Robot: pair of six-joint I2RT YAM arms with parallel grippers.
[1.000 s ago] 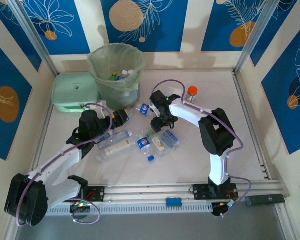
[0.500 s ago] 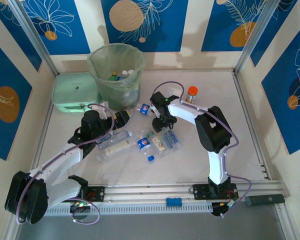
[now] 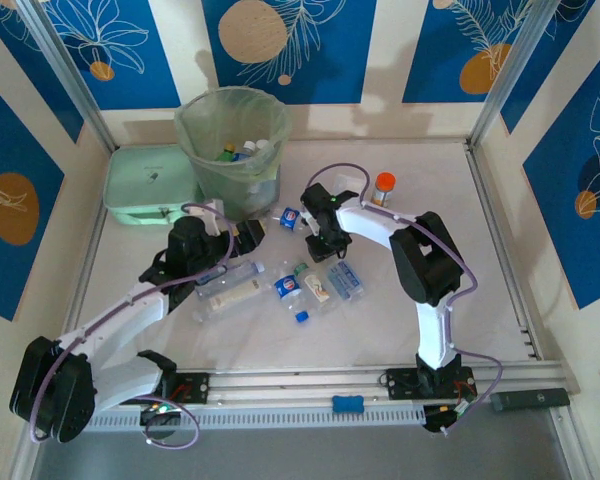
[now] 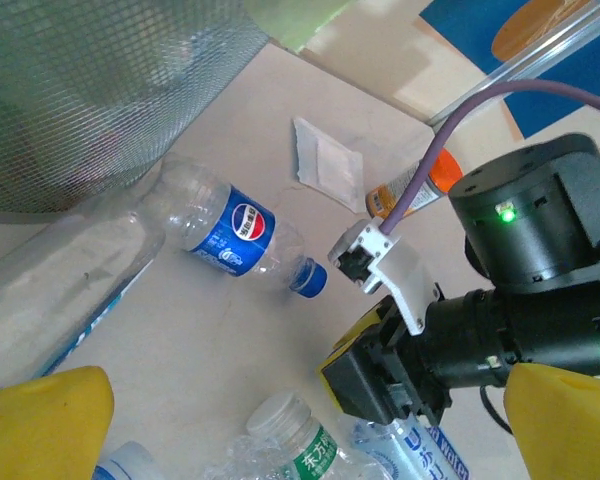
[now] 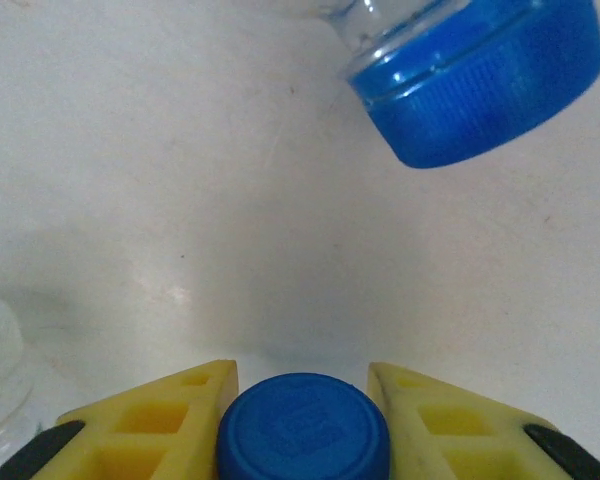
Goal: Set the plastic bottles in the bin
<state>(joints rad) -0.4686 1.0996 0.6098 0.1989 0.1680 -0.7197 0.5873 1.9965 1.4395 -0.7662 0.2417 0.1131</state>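
The bin (image 3: 195, 125), round grey-green mesh lined in pale green, stands at the upper left of the top view; a few bottles (image 3: 242, 152) show inside it. Just right of its base a clear Pepsi bottle (image 3: 288, 216) lies on its side on the bench (image 3: 424, 200), blue-labelled and blue-capped. Lower, near mid-frame, more lie flat in a loose cluster: a long clear bottle (image 3: 230, 273), a pale-labelled bottle (image 3: 235, 293) beside it, a blue-labelled bottle (image 3: 288, 285), a green-labelled bottle (image 3: 315, 287) and a second blue-labelled bottle (image 3: 343, 280). In the right wrist view a blue cap (image 5: 302, 430) sits pinched between two yellow fingers (image 5: 150, 425), with a second cap (image 5: 480, 80) at upper right.
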